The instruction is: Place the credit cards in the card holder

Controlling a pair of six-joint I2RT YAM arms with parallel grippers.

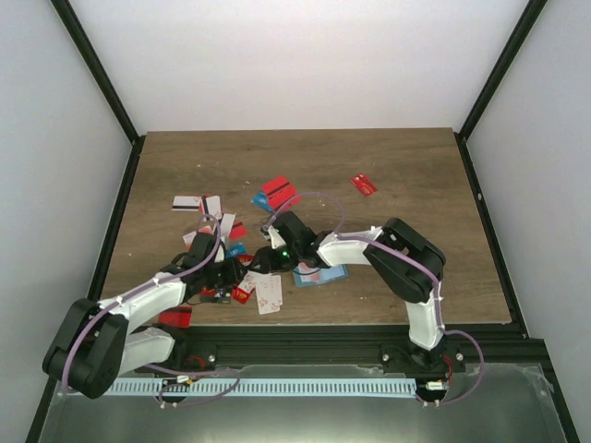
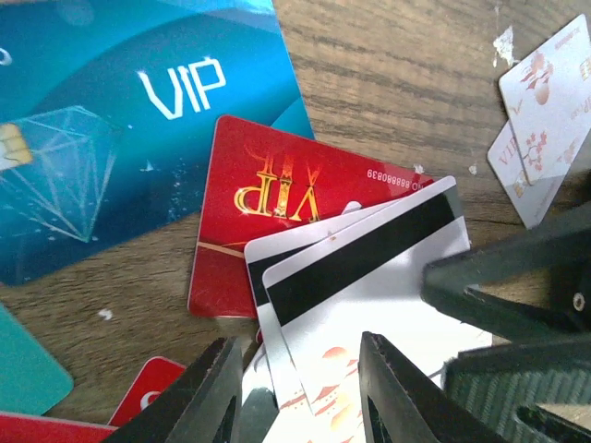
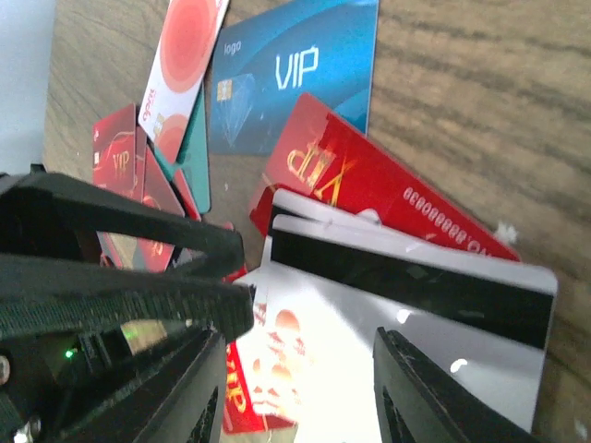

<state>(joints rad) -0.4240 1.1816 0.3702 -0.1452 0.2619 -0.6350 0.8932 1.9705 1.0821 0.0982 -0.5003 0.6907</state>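
Note:
Several credit cards lie scattered on the wooden table (image 1: pixel 416 249). Both grippers meet over one pile. My left gripper (image 2: pixel 300 399) is open, its jaws on either side of two overlapping white black-striped cards (image 2: pixel 369 263). My right gripper (image 3: pixel 300 392) is open over the same white cards (image 3: pixel 406 295), facing the left one. A red VIP card (image 2: pixel 277 208) and a blue VIP card (image 2: pixel 120 138) lie beyond them. The card holder (image 1: pixel 323 273), light blue inside, lies open under my right forearm. In the top view the left gripper (image 1: pixel 242 271) and right gripper (image 1: pixel 261 262) almost touch.
Red cards (image 1: pixel 279 192) and a single red card (image 1: pixel 364 185) lie further back. A striped card (image 1: pixel 187 203) lies at the left, a white card (image 1: pixel 269 295) and a red card (image 1: pixel 175 318) near the front edge. A teal card edge (image 2: pixel 23 369) shows at the left.

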